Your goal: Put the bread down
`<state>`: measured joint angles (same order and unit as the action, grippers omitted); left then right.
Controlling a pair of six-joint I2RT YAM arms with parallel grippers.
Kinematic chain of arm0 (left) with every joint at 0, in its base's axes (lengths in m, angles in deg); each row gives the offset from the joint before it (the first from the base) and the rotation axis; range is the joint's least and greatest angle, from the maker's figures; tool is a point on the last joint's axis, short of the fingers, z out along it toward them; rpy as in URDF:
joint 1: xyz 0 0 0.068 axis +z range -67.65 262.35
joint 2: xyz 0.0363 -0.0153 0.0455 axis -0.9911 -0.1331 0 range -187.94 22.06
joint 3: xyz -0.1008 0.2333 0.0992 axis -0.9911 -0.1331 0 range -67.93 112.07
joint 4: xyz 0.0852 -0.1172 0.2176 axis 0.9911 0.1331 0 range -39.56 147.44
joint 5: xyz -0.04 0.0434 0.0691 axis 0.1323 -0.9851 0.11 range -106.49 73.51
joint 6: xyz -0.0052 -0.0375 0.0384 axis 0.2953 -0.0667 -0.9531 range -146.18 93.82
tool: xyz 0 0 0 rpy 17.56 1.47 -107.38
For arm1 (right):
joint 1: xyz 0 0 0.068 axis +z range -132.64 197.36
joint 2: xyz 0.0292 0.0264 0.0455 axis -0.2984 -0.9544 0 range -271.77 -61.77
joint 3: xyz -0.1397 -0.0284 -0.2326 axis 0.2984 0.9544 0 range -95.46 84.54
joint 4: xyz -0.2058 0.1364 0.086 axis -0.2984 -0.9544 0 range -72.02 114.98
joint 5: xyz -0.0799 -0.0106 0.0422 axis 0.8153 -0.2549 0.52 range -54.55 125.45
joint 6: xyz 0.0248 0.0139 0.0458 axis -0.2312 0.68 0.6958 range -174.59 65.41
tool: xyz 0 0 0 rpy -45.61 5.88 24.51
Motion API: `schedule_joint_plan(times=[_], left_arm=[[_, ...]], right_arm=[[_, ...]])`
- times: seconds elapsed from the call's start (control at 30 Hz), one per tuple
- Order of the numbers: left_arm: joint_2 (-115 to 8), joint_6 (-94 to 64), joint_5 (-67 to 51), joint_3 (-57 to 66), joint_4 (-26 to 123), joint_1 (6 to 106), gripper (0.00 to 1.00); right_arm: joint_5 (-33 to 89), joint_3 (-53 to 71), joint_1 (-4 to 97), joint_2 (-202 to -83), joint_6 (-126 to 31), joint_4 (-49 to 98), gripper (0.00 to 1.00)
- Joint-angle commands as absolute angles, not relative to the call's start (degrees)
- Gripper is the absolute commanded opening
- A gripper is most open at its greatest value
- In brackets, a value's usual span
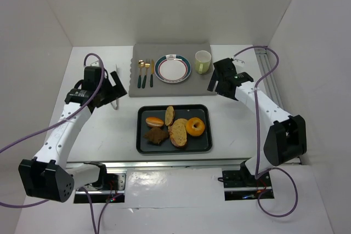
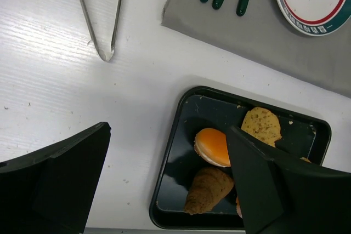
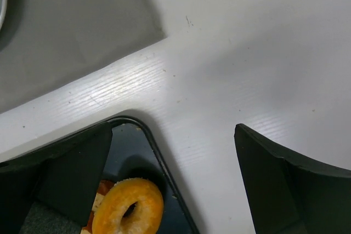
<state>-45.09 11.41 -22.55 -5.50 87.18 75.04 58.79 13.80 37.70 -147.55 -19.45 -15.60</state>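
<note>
A black tray [image 1: 201,144] near the table's front holds several breads: an orange bun [image 1: 154,121], a brown croissant [image 1: 156,135], seeded slices [image 1: 178,133] and a sugared ring doughnut [image 1: 195,126]. A white plate [image 1: 172,68] with a red and green rim lies empty on the grey mat [image 1: 164,89] behind the tray. My left gripper [image 1: 117,83] is open and empty, up left of the tray. Its wrist view shows the bun [image 2: 215,146] and croissant [image 2: 208,190] below it. My right gripper [image 1: 215,78] is open and empty, above the tray's far right corner, with the doughnut [image 3: 128,206] in its view.
A green cup [image 1: 203,61] and gold and green cutlery [image 1: 145,72] lie on the mat beside the plate. Metal tongs [image 2: 101,20] lie on the white table left of the mat. White walls enclose the table on three sides.
</note>
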Motion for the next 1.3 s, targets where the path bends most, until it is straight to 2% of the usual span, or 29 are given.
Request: schedule_joint_plan(times=[0.0,0.33,0.53,0.87,1.07,1.27], left_arm=[[-44.8,9.8,-23.6,-5.6,84.5,75.3,1.00],[-52.6,9.2,-34.2,-1.1,93.8,76.5,1.00],[-54.4,6.9,-28.0,-2.2,93.8,79.4,1.00],[-66.9,8.1,-20.5,-2.8,89.6,84.0,1.00],[-77.9,8.1,-21.1,3.0,87.9,84.6,1.00],[-90.2,7.4,-24.7,16.5,91.5,85.3,1.00]], right_arm=[[60.3,14.7,37.1,-144.9,-17.4,-15.8,1.00],[62.2,13.5,36.5,-145.4,-16.9,-16.9,1.00],[63.2,11.9,36.5,-148.9,-16.3,-16.1,1.00],[62.4,12.0,35.5,-151.6,-18.5,-15.0,1.00],[60.3,13.4,34.4,-150.3,-19.0,-14.1,1.00],[59.8,12.9,34.4,-150.9,-19.0,-14.7,1.00]])
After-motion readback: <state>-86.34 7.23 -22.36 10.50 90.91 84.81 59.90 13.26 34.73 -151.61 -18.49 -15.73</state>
